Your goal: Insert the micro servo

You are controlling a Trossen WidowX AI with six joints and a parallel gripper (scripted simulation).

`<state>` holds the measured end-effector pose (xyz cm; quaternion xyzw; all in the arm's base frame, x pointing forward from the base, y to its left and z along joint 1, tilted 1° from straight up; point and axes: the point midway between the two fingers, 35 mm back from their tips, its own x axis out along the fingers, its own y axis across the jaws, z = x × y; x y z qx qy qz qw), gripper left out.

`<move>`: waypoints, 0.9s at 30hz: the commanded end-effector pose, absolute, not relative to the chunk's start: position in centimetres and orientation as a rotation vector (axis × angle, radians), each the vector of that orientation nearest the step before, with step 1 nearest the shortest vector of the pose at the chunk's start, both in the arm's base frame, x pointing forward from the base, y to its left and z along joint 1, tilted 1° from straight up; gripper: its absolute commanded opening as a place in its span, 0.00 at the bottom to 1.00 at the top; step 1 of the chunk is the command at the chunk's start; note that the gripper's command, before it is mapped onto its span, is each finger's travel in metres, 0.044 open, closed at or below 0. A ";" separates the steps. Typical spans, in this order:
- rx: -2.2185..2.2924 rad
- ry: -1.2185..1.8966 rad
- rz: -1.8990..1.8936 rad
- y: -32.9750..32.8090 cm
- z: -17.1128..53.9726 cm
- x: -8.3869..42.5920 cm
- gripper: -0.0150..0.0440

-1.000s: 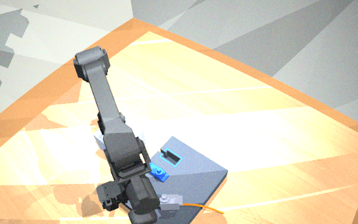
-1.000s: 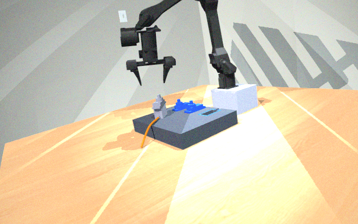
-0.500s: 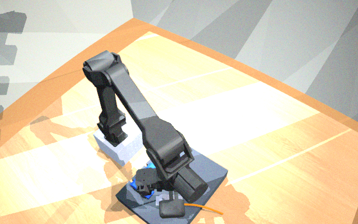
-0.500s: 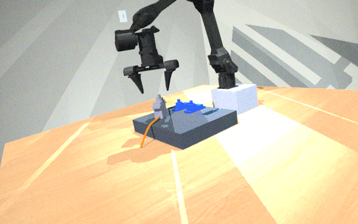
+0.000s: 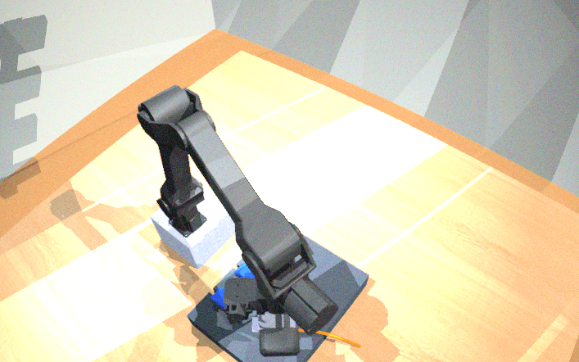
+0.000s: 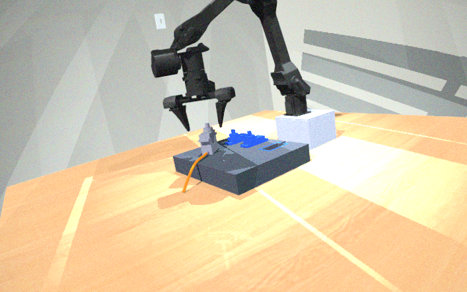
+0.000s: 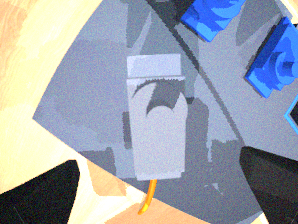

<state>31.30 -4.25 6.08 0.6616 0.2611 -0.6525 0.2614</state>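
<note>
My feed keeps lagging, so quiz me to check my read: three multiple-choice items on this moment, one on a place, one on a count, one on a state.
1. Where is the grey servo?
A. seated in the outlined pocket
B. standing on the deck's near corner, directly below the gripper
C. lying on the table

2. How many blue servos sit in the deck?
A. one
B. two
C. four

3. How does the gripper stand?
A. jaws wide open, empty, above the servo
B. shut on the servo
C. shut on the orange cable

Answers:
1 B, the exterior view shows it upright there, apart from the pocket.
2 B, two show side by side.
3 A, both fingers hang apart above it.
</note>
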 end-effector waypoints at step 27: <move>1.798 0.705 -1.768 -4.2 3.8 31.4 0.47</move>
